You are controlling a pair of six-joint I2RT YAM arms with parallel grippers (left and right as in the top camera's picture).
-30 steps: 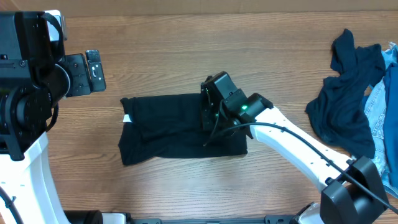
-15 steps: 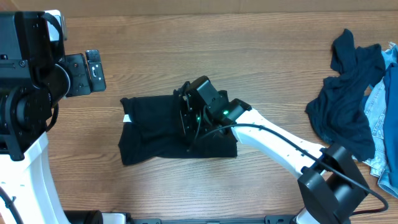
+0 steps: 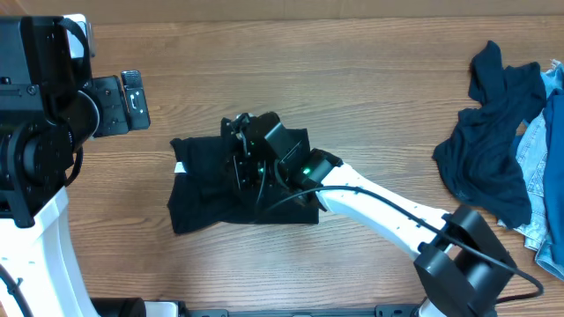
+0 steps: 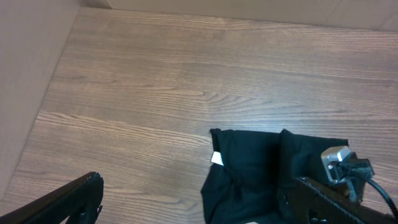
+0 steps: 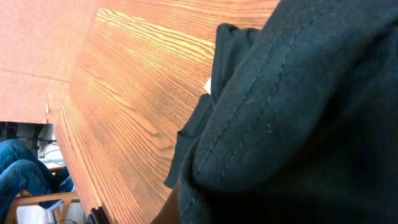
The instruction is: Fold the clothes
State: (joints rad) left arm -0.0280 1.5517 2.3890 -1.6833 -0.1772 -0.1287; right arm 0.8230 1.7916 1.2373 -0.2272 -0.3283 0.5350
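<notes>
A near-black T-shirt (image 3: 207,189) lies rumpled on the wooden table, its small white tag (image 3: 180,167) at the left edge. My right gripper (image 3: 240,150) hovers over the shirt's middle, shut on a fold of its right side pulled leftward over the rest. In the right wrist view the dark fabric (image 5: 298,93) fills the right of the frame and hides the fingers. My left gripper (image 3: 130,99) hangs open at the far left, away from the shirt. Its view shows the shirt (image 4: 249,162) and tag (image 4: 217,158) beyond the spread fingers, the left gripper (image 4: 199,211) holding nothing.
A rumpled dark blue garment (image 3: 489,132) and pale blue denim (image 3: 542,150) lie at the right edge. The right arm's white link (image 3: 388,207) crosses the table from the lower right. A tan wall (image 4: 31,62) borders the table's left side.
The right gripper has travelled left across the shirt, dragging its right edge along, so the shirt is narrower. The left arm has not moved.
</notes>
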